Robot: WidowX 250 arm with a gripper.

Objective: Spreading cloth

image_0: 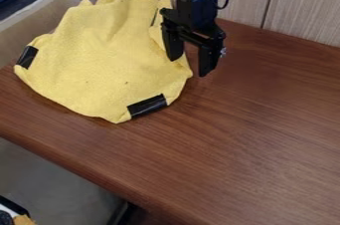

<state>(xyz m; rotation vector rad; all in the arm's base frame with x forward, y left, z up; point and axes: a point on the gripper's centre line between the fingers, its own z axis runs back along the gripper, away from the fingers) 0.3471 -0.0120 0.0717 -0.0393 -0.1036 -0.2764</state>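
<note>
The black gripper (191, 65) hangs at the upper middle, over the right edge of the yellow cloth (110, 64). Its two fingers are apart, with a gap between them; the left one overlaps the cloth in view and the right one is above the brown table. Whether it touches the cloth I cannot tell. The cloth lies on the table's left part, rumpled with folds toward the back. Black tape strips mark its left corner, its front corner and its right side near the gripper.
The wooden table (259, 134) extends right and forward, its front edge running diagonally at lower left. A wood-panel wall (305, 10) stands behind. A pale board (40, 15) borders the cloth at the upper left.
</note>
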